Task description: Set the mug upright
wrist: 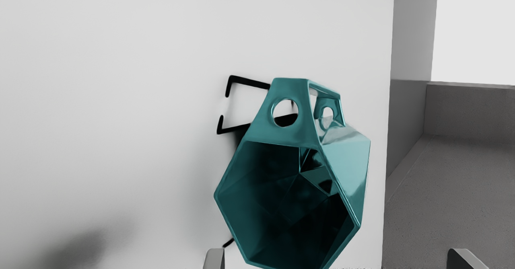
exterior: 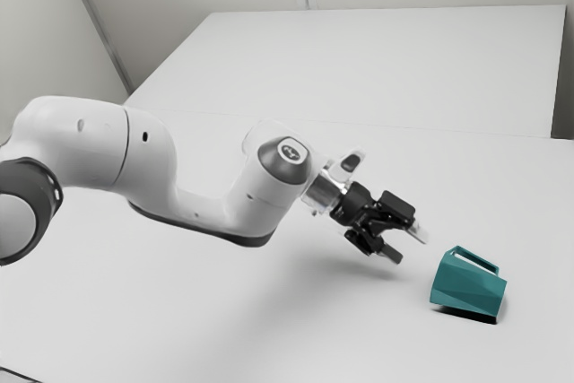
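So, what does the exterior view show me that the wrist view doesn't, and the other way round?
Exterior view: the long, jointed white arm and the main body of its black two-fingered claw, reaching toward the exterior view's right.

Wrist view: the dark hollow inside of the faceted teal mug, and the round holes in its angular handle.

Both: the mug lying on its side on the smooth white table, and the claw's fingertips, spread apart.

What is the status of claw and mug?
Claw open, empty. Mug lying on its side, mouth facing claw, not upright. Nothing seen between them.
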{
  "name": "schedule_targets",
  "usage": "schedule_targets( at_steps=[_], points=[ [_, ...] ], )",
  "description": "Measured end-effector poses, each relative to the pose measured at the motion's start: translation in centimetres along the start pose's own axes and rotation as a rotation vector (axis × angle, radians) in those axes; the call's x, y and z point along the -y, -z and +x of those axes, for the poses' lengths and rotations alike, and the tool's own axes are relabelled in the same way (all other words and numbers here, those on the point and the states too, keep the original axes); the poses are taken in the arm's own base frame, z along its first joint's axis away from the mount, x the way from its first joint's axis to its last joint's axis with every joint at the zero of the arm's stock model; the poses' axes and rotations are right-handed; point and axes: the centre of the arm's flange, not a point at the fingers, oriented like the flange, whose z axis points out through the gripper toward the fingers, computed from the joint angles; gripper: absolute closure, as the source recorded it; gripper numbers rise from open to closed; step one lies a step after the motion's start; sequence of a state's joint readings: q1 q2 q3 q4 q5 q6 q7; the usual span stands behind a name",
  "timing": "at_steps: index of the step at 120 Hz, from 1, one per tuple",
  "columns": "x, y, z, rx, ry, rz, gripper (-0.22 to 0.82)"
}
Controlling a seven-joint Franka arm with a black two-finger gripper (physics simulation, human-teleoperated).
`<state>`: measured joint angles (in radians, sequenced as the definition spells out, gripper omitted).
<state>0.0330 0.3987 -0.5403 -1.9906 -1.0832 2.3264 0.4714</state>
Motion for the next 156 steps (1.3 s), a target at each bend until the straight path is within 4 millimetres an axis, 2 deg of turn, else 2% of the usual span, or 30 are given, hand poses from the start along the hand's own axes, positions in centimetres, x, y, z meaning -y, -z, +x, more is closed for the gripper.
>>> schedule_targets(
  at_steps=[19, 38, 80, 138, 156],
  points=[
    [-1.0, -3.1, 0.3, 0.030, -0.061, -0.058, 0.00],
    [-0.7, -5.6, 0.5, 0.059, -0.109, -0.092, 0.00],
    [-1.4, -7.9, 0.9, 0.058, -0.180, -0.152, 0.00],
    [-1.3, -8.4, 0.8, 0.045, -0.229, -0.183, 0.57],
    [-1.6, -8.6, 0.7, 0.044, -0.255, -0.188, 0.69]
  ],
)
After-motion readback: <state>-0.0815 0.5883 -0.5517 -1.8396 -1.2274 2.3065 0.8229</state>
